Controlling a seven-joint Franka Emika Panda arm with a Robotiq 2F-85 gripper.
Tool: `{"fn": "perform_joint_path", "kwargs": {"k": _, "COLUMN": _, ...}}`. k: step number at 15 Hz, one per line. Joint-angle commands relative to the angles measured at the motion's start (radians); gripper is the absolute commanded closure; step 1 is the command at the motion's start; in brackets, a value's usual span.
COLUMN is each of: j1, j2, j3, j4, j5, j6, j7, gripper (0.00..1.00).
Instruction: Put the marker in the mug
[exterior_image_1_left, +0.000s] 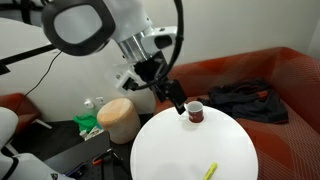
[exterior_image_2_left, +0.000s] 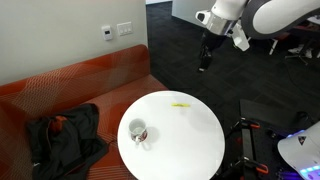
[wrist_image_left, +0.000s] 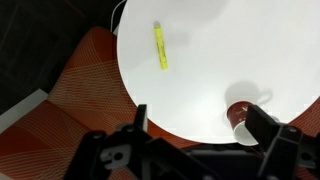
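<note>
The yellow-green marker (wrist_image_left: 160, 46) lies flat on the round white table (wrist_image_left: 210, 60), near one edge; it also shows in both exterior views (exterior_image_1_left: 210, 171) (exterior_image_2_left: 181, 103). The small dark red mug (wrist_image_left: 240, 118) with a whitish inside stands upright near the opposite edge, by the sofa (exterior_image_1_left: 195, 112) (exterior_image_2_left: 137, 131). My gripper (wrist_image_left: 200, 125) hangs well above the table, off to the side of it (exterior_image_1_left: 178, 103) (exterior_image_2_left: 205, 65). Its fingers are spread wide and hold nothing. It touches neither the marker nor the mug.
A red sofa (exterior_image_2_left: 90, 80) curves behind the table, with dark clothing (exterior_image_2_left: 65, 135) (exterior_image_1_left: 245, 100) heaped on it. A tan cylindrical stool (exterior_image_1_left: 118, 118) stands beside the table, with green items (exterior_image_1_left: 88, 123) on the floor near it.
</note>
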Motion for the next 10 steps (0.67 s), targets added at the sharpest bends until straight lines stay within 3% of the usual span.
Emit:
{"fn": "perform_joint_path", "kwargs": {"k": 1, "j1": -0.024, "j2": 0.133, "j3": -0.003, "j4": 0.05, "j5": 0.018, "j6": 0.039, "j7": -0.081, "gripper": 0.0}}
{"fn": "perform_joint_path", "kwargs": {"k": 5, "j1": -0.068, "j2": 0.224, "j3": 0.0, "j4": 0.067, "j5": -0.007, "j6": 0.05, "j7": -0.09, "gripper": 0.0}}
{"fn": "perform_joint_path", "kwargs": {"k": 6, "j1": -0.064, "j2": 0.179, "j3": 0.015, "j4": 0.036, "j5": 0.0, "j6": 0.041, "j7": -0.065, "gripper": 0.0}}
{"fn": "perform_joint_path", "kwargs": {"k": 10, "j1": -0.08, "j2": 0.221, "j3": 0.015, "j4": 0.055, "j5": -0.002, "j6": 0.041, "j7": -0.066, "gripper": 0.0}}
